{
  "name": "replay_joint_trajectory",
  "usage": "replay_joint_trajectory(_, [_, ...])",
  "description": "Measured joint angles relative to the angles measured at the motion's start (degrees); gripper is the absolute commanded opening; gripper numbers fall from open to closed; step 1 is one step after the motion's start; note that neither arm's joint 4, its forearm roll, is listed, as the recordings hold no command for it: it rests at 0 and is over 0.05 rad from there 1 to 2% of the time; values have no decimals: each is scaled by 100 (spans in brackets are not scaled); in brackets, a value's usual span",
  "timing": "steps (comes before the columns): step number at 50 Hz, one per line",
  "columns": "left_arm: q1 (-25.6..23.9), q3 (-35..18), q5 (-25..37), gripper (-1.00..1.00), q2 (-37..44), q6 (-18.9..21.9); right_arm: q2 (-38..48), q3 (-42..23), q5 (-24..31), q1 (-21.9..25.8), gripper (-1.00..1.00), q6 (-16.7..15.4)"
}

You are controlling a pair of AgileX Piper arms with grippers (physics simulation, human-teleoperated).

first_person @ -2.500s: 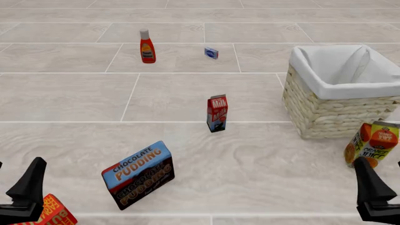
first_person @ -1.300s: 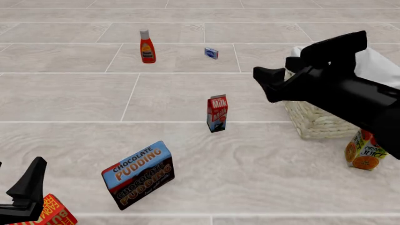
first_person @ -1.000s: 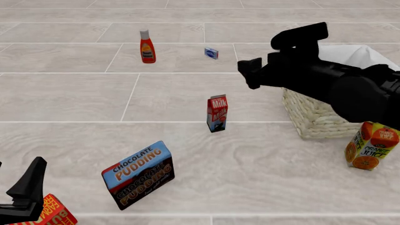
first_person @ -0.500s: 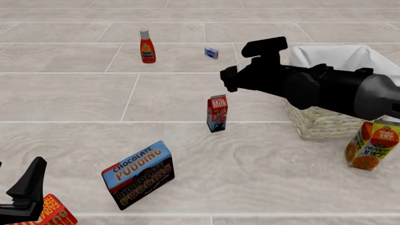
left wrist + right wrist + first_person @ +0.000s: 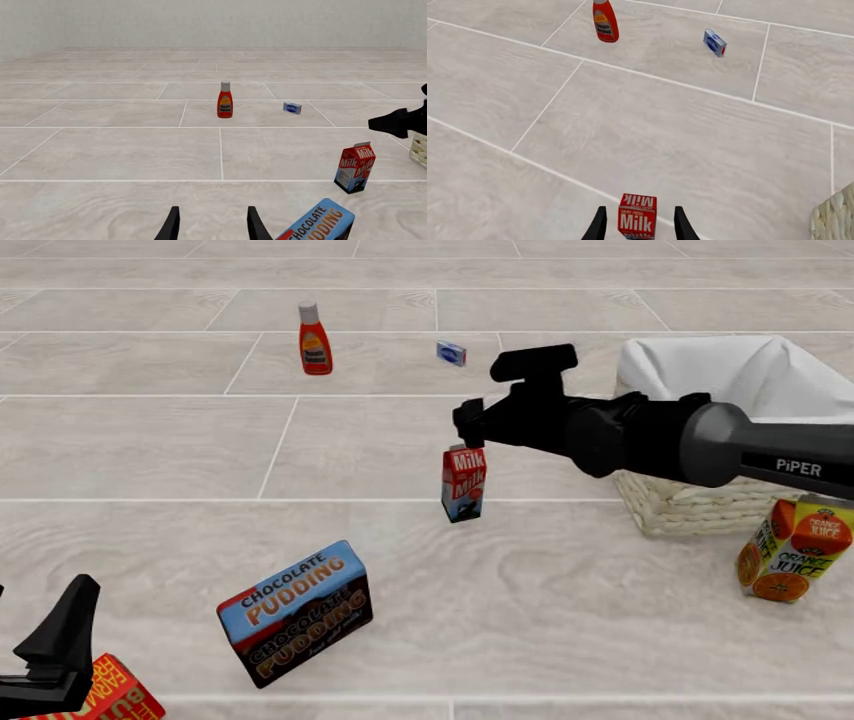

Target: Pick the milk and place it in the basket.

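The right gripper (image 5: 477, 420) hangs over the milk (image 5: 463, 483), its jaws apart; in the right wrist view the carton's red top (image 5: 637, 217) sits between the two fingers (image 5: 598, 225) with a gap on either side, not clamped. The one milk carton stands upright on the tiled floor (image 5: 160, 450), left of the basket (image 5: 707, 490) and apart from it. The left gripper (image 5: 47, 660) rests low at the near left corner, jaws apart and holding nothing, as the left wrist view shows.

Count of things on the floor: one milk, one wicker basket with white lining, one chocolate pudding box (image 5: 295, 611) tilted near the left arm, one orange juice carton (image 5: 797, 548) just beside the basket's near corner, one ketchup bottle (image 5: 314, 339) upright at the far side, one small blue packet (image 5: 451, 352) near it, and one red-orange box (image 5: 118, 695) partly cut off beside the left gripper.
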Motion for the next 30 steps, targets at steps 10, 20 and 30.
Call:
replay_joint_trajectory(10, [0,0,0,100,0,0,297,-133,-59,1,100,63])
replay_joint_trajectory(20, [0,0,0,100,0,0,590,-219,-138,-3,100,132])
replay_joint_trajectory(30, [0,0,0,100,0,0,838,-269,-217,7,100,224])
